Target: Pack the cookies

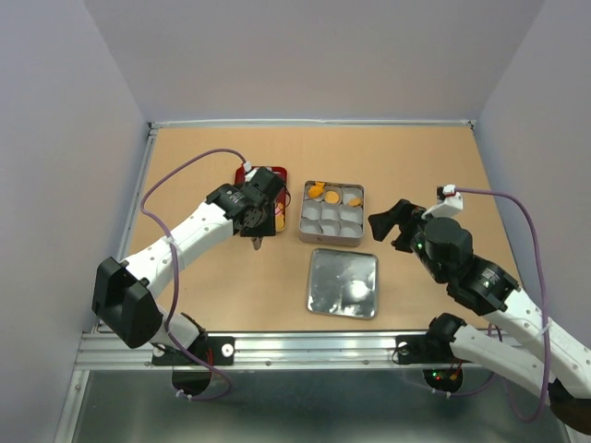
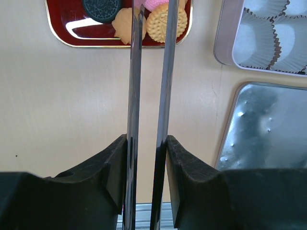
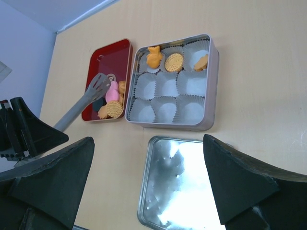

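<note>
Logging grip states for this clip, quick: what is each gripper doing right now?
Left gripper: closed on the metal tongs, whose tips reach over the red tray.
Right gripper: open, holding nothing.

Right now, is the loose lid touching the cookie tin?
Apart. The left wrist view shows a strip of bare table between the tin and the lid. The right wrist view shows the same gap.

White arm links [image 1: 199,229], black joints [image 1: 125,300], purple cables [image 1: 480,190], black right end effector [image 1: 388,226]
</note>
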Robot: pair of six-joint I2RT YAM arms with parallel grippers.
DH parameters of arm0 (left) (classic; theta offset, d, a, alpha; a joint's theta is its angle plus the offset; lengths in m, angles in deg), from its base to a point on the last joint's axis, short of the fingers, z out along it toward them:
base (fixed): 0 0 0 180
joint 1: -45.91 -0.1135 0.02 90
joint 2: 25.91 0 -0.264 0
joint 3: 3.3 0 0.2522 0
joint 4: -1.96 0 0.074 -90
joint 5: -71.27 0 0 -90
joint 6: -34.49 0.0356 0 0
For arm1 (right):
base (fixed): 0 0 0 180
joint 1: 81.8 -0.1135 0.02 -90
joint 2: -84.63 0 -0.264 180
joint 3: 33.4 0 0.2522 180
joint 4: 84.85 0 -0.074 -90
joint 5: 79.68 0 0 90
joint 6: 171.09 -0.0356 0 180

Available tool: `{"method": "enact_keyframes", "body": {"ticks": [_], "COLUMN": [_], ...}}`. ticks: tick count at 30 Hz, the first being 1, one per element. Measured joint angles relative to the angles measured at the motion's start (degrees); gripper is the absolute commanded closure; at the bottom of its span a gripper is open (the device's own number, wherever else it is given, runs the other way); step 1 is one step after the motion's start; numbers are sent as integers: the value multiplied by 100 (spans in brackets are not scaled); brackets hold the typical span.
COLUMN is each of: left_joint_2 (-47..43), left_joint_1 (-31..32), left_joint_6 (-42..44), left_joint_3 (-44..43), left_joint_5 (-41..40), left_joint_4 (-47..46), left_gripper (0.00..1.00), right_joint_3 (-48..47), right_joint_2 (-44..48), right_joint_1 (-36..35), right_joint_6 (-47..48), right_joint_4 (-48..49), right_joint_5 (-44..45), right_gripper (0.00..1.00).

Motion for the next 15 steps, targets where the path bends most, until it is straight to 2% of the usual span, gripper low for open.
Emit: {"method": "enact_keyframes", "body": {"ticks": [5,15], "left_joint_2": [4,4], "left_joint_1": [0,2], "left_joint_6": [0,-2], "left_joint_3": [0,0], "left_joint_5": [-28,-46], "left_joint_4": [74,192], "left_gripper": [52,52], "right_joint_3": [0,9], "right_joint_2": [24,28], "right_joint_1": [0,0], "right_joint_6": [-4,-17], "right_joint_4": [-2,0], "right_joint_5": [0,-15], "right_gripper": [0,0]}}
